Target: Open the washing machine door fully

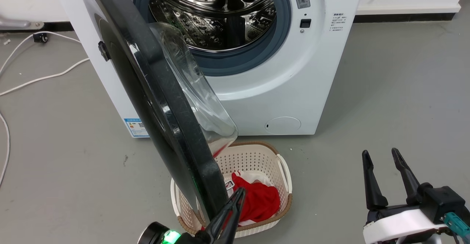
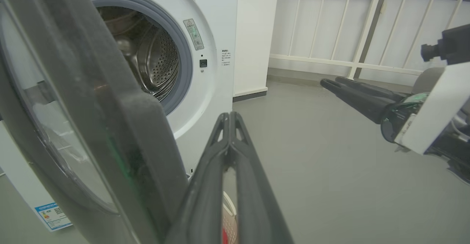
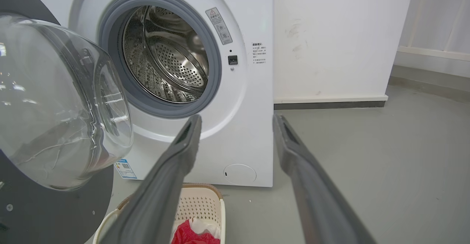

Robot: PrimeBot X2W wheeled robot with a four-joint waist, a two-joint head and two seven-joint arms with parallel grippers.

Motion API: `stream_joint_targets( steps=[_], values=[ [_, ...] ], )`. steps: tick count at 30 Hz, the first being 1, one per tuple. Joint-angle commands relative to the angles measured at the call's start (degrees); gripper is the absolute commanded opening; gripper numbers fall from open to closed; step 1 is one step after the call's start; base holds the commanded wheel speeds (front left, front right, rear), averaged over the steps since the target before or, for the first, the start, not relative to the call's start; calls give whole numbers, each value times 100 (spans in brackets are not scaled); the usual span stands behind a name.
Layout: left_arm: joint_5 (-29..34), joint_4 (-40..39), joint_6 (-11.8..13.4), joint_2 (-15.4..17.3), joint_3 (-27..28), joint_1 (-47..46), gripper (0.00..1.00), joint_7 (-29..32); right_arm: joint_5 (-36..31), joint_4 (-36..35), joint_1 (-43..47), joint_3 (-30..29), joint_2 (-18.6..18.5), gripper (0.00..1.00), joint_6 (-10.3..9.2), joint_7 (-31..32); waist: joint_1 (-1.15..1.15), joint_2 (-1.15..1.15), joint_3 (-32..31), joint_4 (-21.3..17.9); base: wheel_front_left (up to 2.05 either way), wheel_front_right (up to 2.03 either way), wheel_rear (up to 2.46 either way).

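Indoors, grey floor [image 1: 385, 89], white wall [image 3: 330, 34], washing machine door [image 1: 161, 100] half open, left hand [image 1: 240, 192] pressed together, right hand [image 1: 380, 151] spread.

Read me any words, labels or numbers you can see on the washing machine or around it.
Grey sticker on the washing machine front, with a warning triangle: text too small to read.
Printed block right of it: too small to read.
Blue-edged sticker at the lower left: blurred.

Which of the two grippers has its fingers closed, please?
The left gripper, fingers pressed together beside the washing machine door; the right gripper stands open.
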Motion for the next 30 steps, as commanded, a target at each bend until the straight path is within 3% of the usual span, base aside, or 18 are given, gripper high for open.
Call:
stream_joint_targets(
  steps=[1,21,30],
  values=[
    [3,62,49,-18,40,-69,0,-62,3,6,-54,4,16,100,-4,-6,0,0,14,-9,0,0,0],
    [-208,612,409,-50,186,-487,0,-190,151,106,-74,4,16,100,-4,41,0,0,86,-19,0,0,0],
    [-217,385,552,15,184,-207,0,-119,139,52,42,-80,16,100,-3,79,0,0,72,443,0,0,0]
  ],
)
